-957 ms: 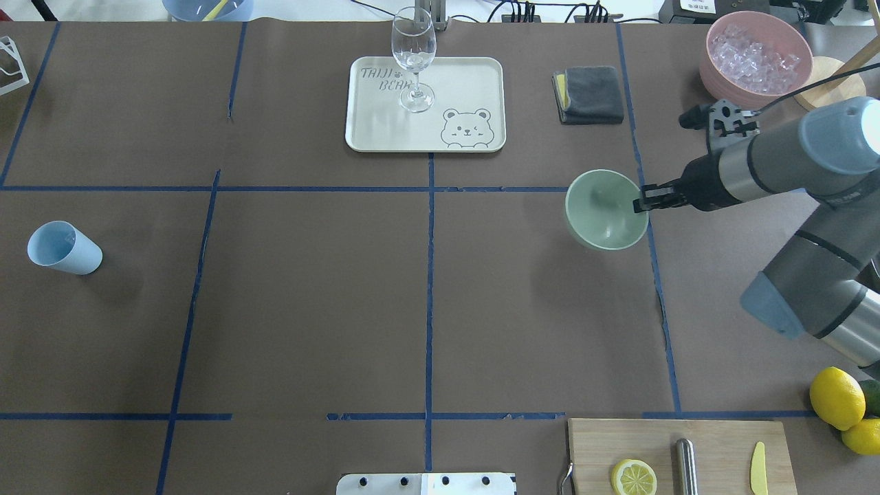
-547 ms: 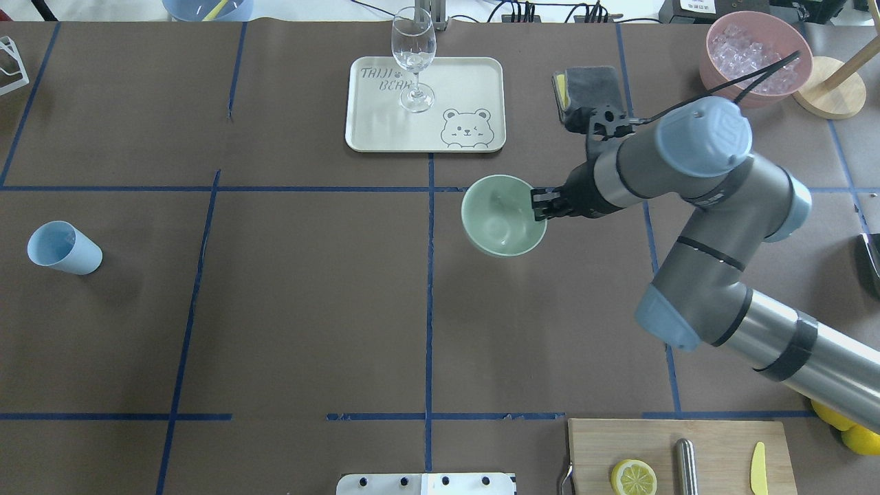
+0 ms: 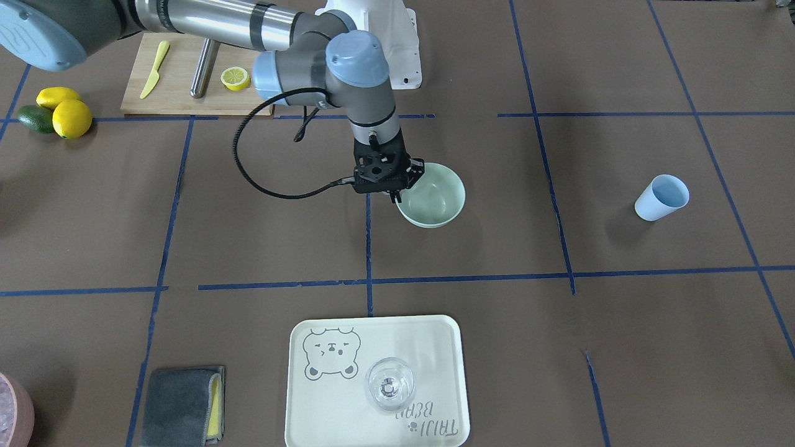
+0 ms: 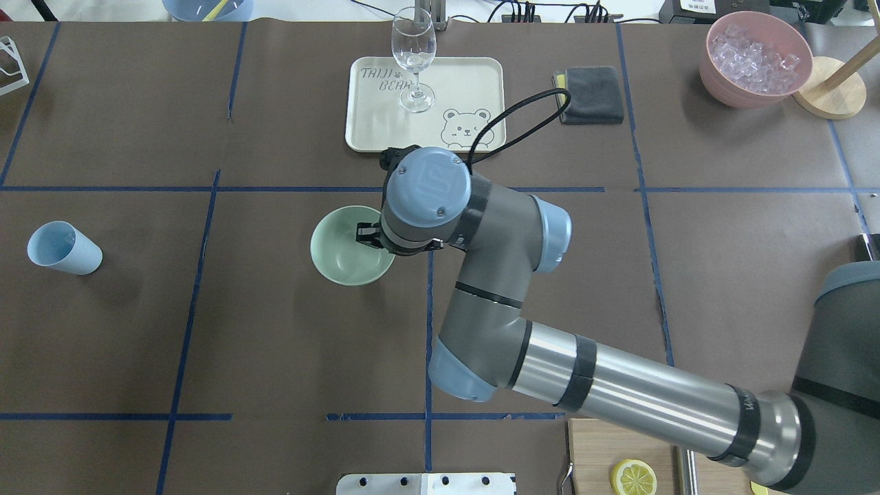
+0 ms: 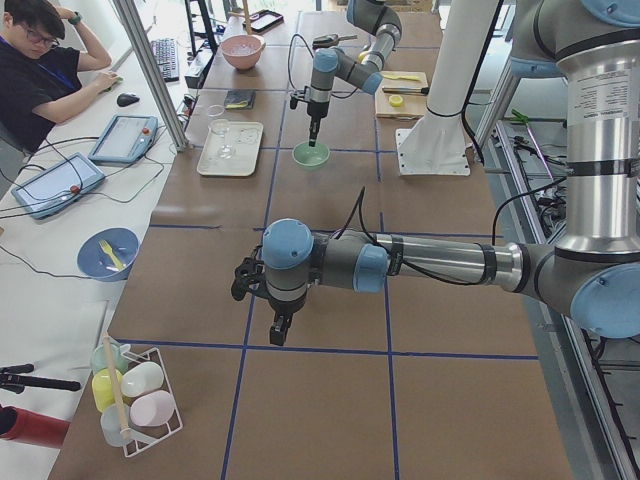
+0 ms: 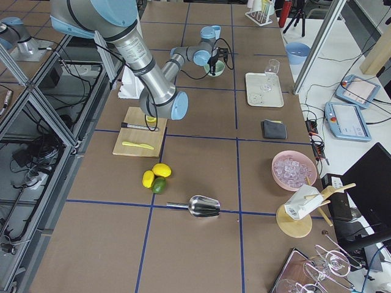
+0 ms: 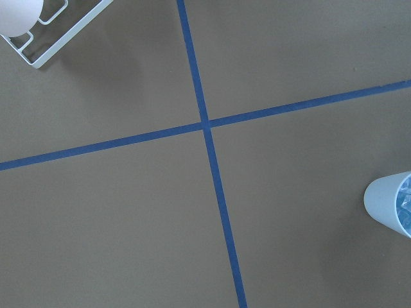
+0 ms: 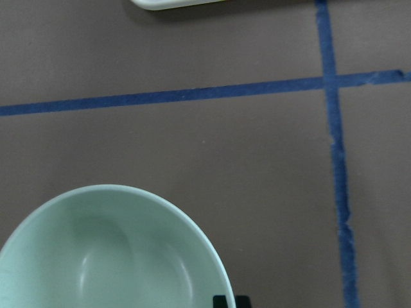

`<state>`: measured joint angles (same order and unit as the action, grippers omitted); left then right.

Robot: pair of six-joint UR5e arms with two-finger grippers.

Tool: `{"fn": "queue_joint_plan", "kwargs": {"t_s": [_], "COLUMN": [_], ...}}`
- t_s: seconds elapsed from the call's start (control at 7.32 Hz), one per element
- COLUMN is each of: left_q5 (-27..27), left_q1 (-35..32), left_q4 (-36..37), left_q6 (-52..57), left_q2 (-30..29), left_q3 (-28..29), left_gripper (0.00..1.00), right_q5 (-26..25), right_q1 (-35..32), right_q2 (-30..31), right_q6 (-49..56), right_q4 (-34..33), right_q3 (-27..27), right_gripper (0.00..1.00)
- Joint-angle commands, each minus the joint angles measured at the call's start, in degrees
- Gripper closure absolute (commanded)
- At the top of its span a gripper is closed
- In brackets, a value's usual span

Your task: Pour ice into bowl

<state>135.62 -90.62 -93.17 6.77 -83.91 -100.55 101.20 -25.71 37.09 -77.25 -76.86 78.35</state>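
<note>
Off to the robot's left, the left gripper (image 5: pixel 279 330) hangs over the bare surface (image 4: pixel 275 344). I cannot tell whether its fingers are open or closed. At mid-surface, the right gripper (image 4: pixel 364 236) has its fingers pinched narrow on the rim of the bowl (image 4: pixel 340 253), which is empty. It is unclear whether the bowl rests on the surface or hangs just above it. Well apart, toward the robot's left, stands the light blue cup (image 4: pixel 64 247) with the ice (image 7: pixel 404 204) inside. Farthest off sits the pink container (image 4: pixel 755 58) of crushed ice. By my judgement nothing is poured yet: the cup remains to be grasped, brought over the bowl and tipped.
</note>
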Motion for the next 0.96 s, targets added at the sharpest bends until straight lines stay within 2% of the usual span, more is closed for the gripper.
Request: {"fn": "queue_joint_plan", "kwargs": {"t_s": [0.0, 0.14, 0.27, 0.41, 0.68, 0.82], "left_q5": [0.0, 0.0, 0.0, 0.0, 0.0, 0.0], "left_q1": [0.0, 0.0, 0.0, 0.0, 0.1, 0.1], "left_q4": [0.0, 0.0, 0.0, 0.0, 0.0, -0.1], "left_q6": [0.0, 0.0, 0.0, 0.0, -0.1, 0.0], "left_q2": [0.1, 0.1, 0.1, 0.0, 0.0, 0.0], "left_q3": [0.0, 0.0, 0.0, 0.0, 0.1, 0.0], "left_gripper": [0.00, 0.00, 0.00, 0.00, 0.00, 0.00], "right_q5": [-2.8, -2.8, -2.8, -2.8, -1.5, 1.7], "right_q1": [2.5, 2.5, 2.5, 2.5, -0.3, -3.7], "right_q2": [-5.8, -6.1, -6.1, -6.1, -5.9, -5.5], "right_q6": [-2.1, -2.2, -2.0, -2.3, -1.2, 0.3], "right_q4": [0.1, 0.1, 0.1, 0.1, -0.3, -1.4], "right_q3": [-7.9, -7.9, -7.9, -7.8, -5.4, -4.2], "right_gripper": [1.00, 1.00, 0.54, 0.01, 0.00, 0.00]}}
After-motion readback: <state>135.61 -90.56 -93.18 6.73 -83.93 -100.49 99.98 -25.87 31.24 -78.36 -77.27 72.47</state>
